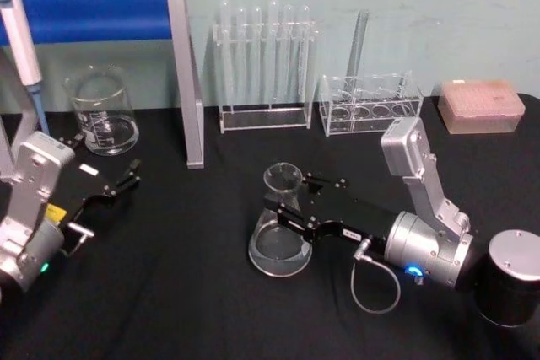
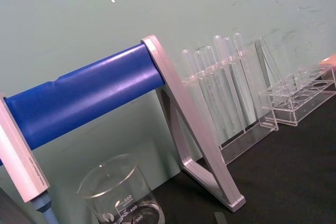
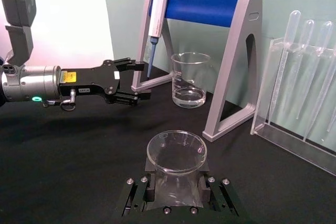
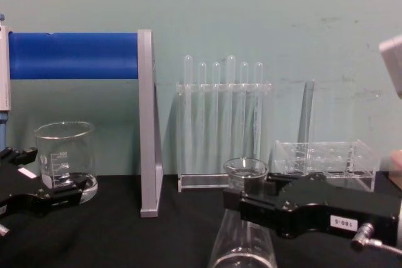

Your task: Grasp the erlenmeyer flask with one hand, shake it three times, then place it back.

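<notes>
From the head, we are looking forward and down on the black table (image 1: 186, 292), with the blue stand (image 1: 93, 13) at the back left. From the chest, we are looking low and flat toward the stand. From the left wrist, we are looking up at it from very near. From the right wrist, we are sitting just above the erlenmeyer flask (image 3: 176, 179), facing the stand from farther off. All four views are sharing the stand and the beaker (image 4: 65, 155) beside it.

You have the erlenmeyer flask (image 1: 278, 246) standing on the table (image 1: 194, 292), centre front, with the right gripper (image 1: 283, 206) clamped about its neck. Behind it stands the test tube rack (image 1: 263, 73). A lower rack (image 1: 371, 105) sits to that rack's right, and the tip box (image 1: 481, 105) farther right. The pipette stand (image 1: 184, 73) is rear left, with the beaker (image 1: 103, 114) under its bar. The left gripper (image 1: 128, 181) is before the beaker.
</notes>
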Controlling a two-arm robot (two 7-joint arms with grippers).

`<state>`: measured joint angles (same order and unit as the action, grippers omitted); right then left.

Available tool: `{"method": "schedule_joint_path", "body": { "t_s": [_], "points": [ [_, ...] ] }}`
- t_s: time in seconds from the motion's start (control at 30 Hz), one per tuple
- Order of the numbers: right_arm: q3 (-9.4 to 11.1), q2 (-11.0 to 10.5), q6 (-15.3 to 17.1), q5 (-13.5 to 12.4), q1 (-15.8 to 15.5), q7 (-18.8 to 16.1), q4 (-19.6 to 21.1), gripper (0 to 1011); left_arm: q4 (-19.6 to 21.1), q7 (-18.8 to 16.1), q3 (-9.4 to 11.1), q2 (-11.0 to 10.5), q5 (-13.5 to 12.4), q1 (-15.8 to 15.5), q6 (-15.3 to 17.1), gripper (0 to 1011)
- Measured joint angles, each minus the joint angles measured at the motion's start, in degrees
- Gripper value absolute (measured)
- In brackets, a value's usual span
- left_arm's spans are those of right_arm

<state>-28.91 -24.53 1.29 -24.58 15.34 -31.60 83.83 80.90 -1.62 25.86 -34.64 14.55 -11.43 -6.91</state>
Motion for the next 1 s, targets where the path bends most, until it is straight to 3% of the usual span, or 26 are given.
{"method": "schedule_joint_path", "body": {
  "t_s": [1.0],
  "points": [
    [-1.31, 0.06, 0.33, -0.86, 1.69, -1.31, -2.11, 449, 0.0, 0.0, 0.0, 0.0, 0.0, 0.0, 0.0, 1001]
  ]
}}
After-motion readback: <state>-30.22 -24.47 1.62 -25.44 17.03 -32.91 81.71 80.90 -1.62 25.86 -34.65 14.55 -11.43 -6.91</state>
